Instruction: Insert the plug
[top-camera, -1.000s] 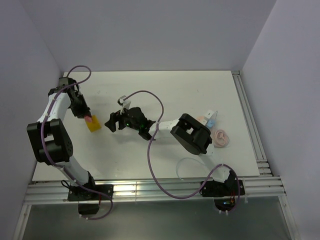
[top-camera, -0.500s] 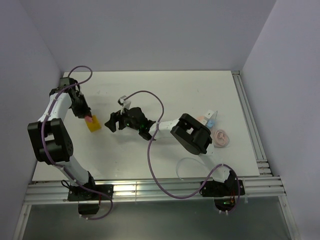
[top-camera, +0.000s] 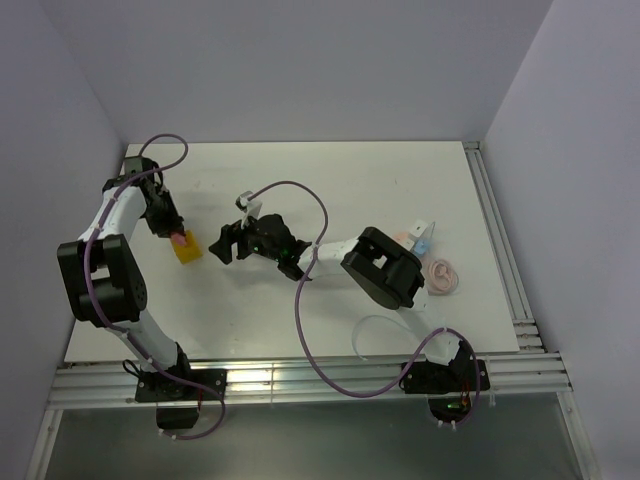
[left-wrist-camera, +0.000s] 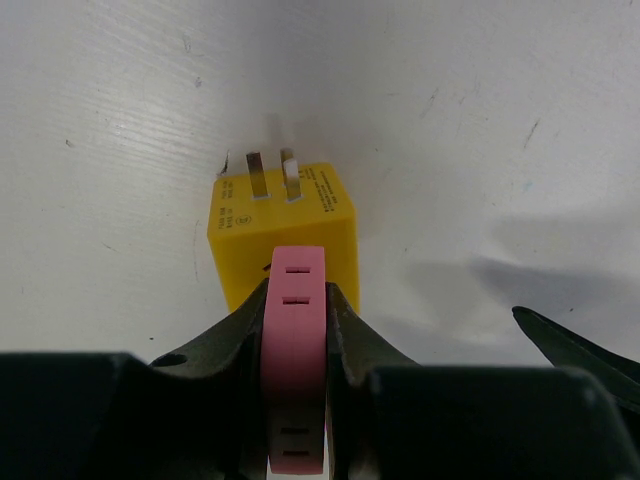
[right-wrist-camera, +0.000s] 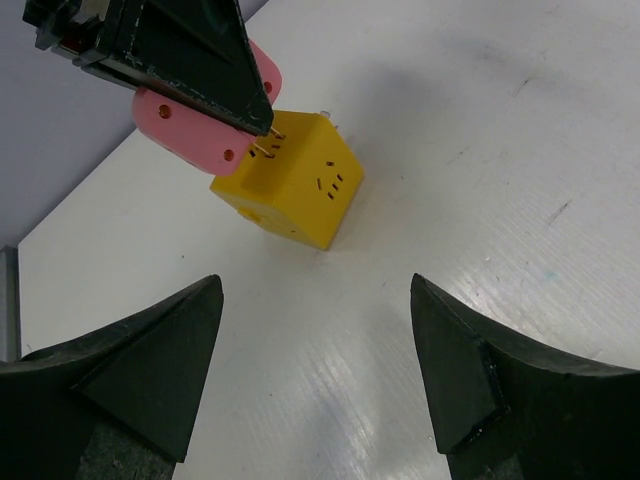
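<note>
The left gripper (left-wrist-camera: 297, 300) is clamped on the pink plug (right-wrist-camera: 205, 125), its prongs just entering the yellow block (right-wrist-camera: 300, 195) at the table's left, so seating looks unfinished and wants a straight push, perhaps with the wide-open right gripper (right-wrist-camera: 313, 290) bracing the block.

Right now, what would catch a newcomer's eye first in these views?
The bright yellow block stands out at the left of the table, with the left gripper shut on a pink plug held right at it. The right gripper is open near the middle, facing the block.
</note>
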